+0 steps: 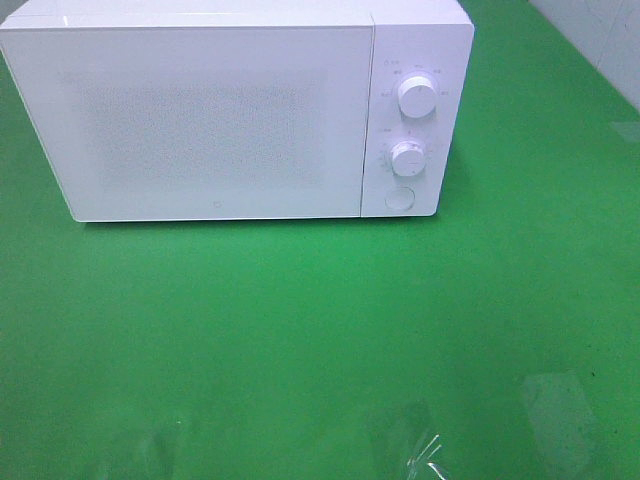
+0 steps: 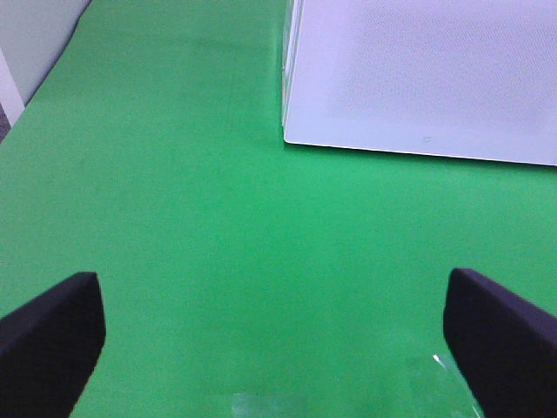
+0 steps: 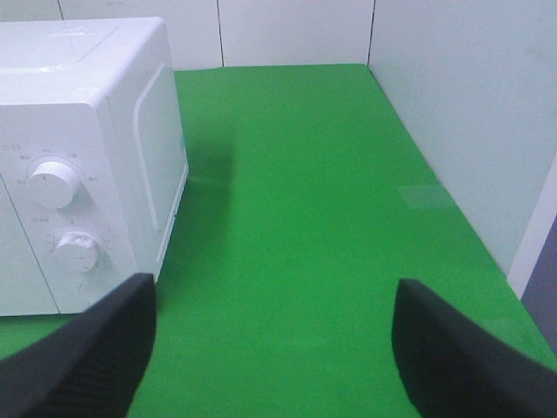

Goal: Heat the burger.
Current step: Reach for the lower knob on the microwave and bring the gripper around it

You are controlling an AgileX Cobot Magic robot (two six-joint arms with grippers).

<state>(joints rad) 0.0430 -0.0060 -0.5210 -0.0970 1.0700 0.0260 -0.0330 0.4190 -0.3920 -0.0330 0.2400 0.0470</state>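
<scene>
1. Counter (image 1: 300, 340): green covering, flat, filling most of the exterior high view. White wall panels (image 3: 452, 113) close it in at the back and along the right-hand side.

2. Microwave (image 1: 235, 110): white, box-shaped, standing on the far part of the counter, left of centre. Its door (image 1: 190, 125) is shut; the speckled window panel is pale and nothing behind it can be made out. The control strip runs down the right side of the front.

3. Left gripper (image 2: 277, 335): seen only in its wrist view. Two dark fingers (image 2: 52, 340) stand wide apart with only bare green counter between them. It is above the counter, in front of the microwave's left front corner and apart from it.

4. Right gripper (image 3: 274, 348): seen only in its wrist view. Fingers (image 3: 461, 357) are spread, with nothing held. It sits near the microwave's right front corner, facing the open counter beside it.

5. Upper knob (image 1: 416, 97): white, round, at the top of the control strip.

6. Lower knob (image 1: 405, 158): white, round, just beneath the upper one.

7. Round button (image 1: 399, 198): white, flush, at the bottom of the strip.

8. Clear tape patches (image 1: 425, 455): shiny, stuck flat to the near edge of the counter.

9. Burger: shows in none of the views; its place cannot be told.
</scene>
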